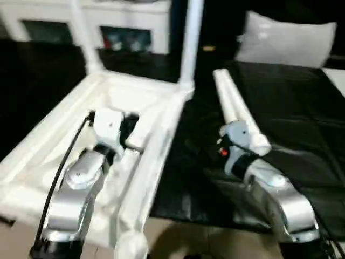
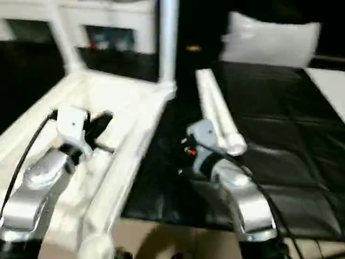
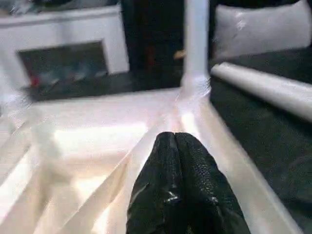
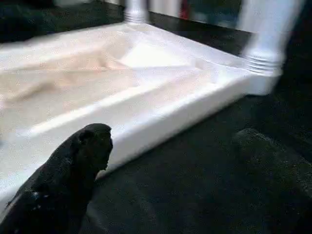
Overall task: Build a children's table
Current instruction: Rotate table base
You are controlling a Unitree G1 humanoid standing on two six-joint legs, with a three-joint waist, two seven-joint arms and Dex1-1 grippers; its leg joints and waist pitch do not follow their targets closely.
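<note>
The children's table lies upside down, its white top (image 1: 156, 145) showing the ribbed underside. Two legs stand in its far corner sockets, one on the left (image 1: 81, 32) and one on the right (image 1: 191, 38). Two loose white legs lie on the black mat to the right of the top. My left gripper (image 3: 175, 144) is shut with nothing in it and hovers over a rib inside the top. My right gripper (image 4: 180, 161) is open and low over the mat, between the loose legs and the top's long side, with nothing between its fingers (image 4: 83, 161).
A white cabinet with glass doors (image 1: 124, 27) stands behind the table. A white pillow (image 1: 285, 40) rests at the back right of the black quilted mat (image 1: 302, 118). A flat white board edge (image 1: 337, 75) shows at far right. Tan floor (image 1: 188, 237) lies nearest me.
</note>
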